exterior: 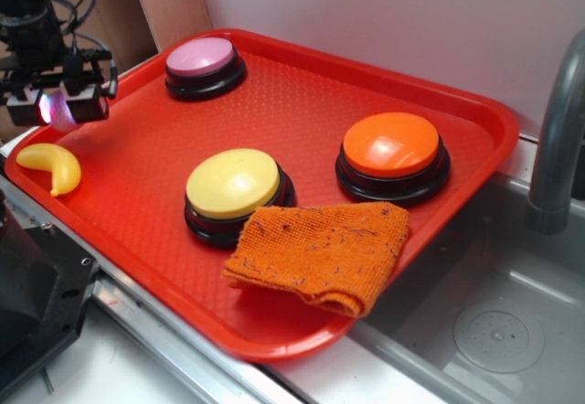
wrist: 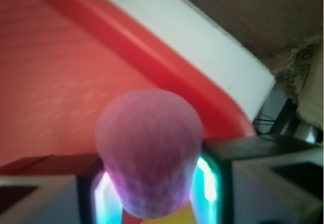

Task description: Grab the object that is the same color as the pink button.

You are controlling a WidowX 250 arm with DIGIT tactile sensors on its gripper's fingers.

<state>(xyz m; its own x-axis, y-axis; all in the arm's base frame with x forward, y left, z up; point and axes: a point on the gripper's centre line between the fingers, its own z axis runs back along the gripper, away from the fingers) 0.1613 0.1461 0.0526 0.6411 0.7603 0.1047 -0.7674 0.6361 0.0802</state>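
Pink ball [wrist: 149,155] sat clamped between our gripper's [exterior: 57,109] two fingers [wrist: 50,188], which pressed against its sides in the wrist view; its rough, textured surface bulged above them, lit by a cyan glow from the inner faces of the pads. In the exterior view we held it at the far left, raised over the left rim of the red tray [exterior: 302,102], with the ball [exterior: 55,108] showing as a small bright pink spot under the black arm hardware.

Just below our gripper lay the yellow banana toy [exterior: 53,166], resting at the tray's left edge. The pink button [exterior: 205,66], pale-domed on a black base, stood in the tray's far-left corner, near our gripper but apart from it. The yellow button [exterior: 235,191] stood toward the front middle of the tray, and the orange button [exterior: 393,154] stood to its right, toward the far side. A folded orange cloth [exterior: 324,253] lay at the tray's front, touching the yellow button's base and just in front of the orange one.

A grey sink basin [exterior: 494,322] with a grey faucet pipe [exterior: 559,139] was at the right of the tray. We found no readable writing, brand or label on the buttons, tray or gripper; some printed paper [wrist: 304,72] at the right edge of the wrist view was too blurred for us to read.
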